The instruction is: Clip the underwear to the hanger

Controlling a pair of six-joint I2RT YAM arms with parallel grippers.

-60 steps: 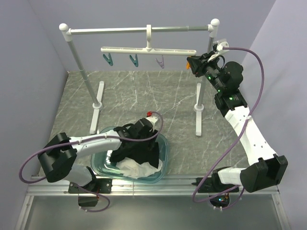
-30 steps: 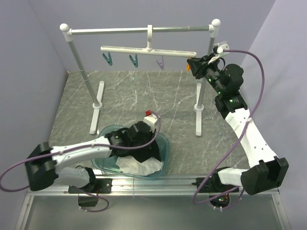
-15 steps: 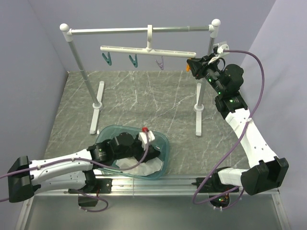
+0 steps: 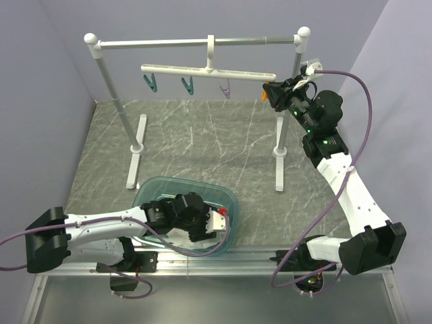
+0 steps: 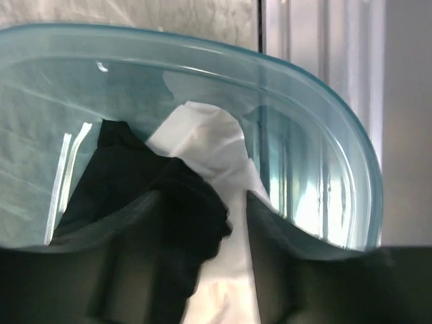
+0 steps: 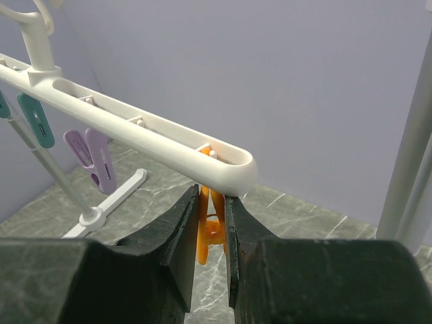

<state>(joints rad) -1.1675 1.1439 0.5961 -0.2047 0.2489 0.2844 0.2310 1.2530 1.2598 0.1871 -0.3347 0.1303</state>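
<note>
The black underwear lies in the teal bin on top of a white cloth. My left gripper is down in the bin's near right corner. Its jaws stand apart, with a fold of the underwear against the left finger and white cloth showing in the gap. The white hanger hangs from the rack. My right gripper is at its right end, shut on the orange peg; both fingers press its sides under the bar.
The tall rack stands across the back, with posts and feet at left and right. Two teal pegs and a purple peg hang free. The bin's clear wall rises close to my left fingers.
My left arm has moved over the bin toward its near right corner and turned. The black fabric has shifted with it. My right arm has not moved.
</note>
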